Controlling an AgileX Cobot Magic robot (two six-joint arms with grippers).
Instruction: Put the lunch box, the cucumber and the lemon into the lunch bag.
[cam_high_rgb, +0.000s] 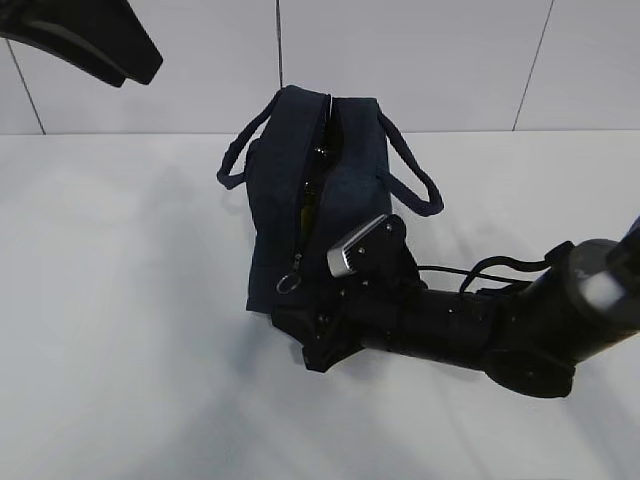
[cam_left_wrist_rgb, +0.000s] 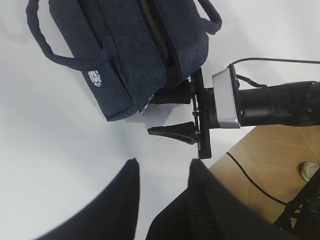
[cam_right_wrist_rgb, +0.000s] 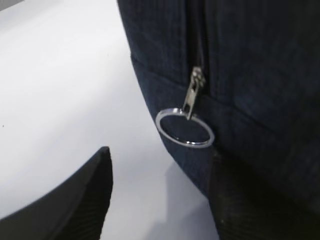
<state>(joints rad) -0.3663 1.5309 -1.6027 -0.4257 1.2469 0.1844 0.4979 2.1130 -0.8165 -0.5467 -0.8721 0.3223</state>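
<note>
- lunch bag (cam_high_rgb: 330, 190) stands upright mid-worktop (cam_high_rgb: 120, 330), zip parted along the top; ring pull (cam_right_wrist_rgb: 185, 126) hangs at the near end, low on the end wall
- through the slit, a yellow-green sliver (cam_high_rgb: 309, 212) shows inside; which item it is can't be told
- lunch box, cucumber, lemon: none lying out on the worktop in any view, so loading looks largely or wholly done; can't confirm all three are inside
- right hand (cam_right_wrist_rgb: 160, 195) low at the bag's near end, jaws fairly wide, straddling the bottom corner below the ring, gripping nothing
- left hand (cam_left_wrist_rgb: 162, 200) raised clear, part open, empty
- likely left: closing the zip, if anything
</note>
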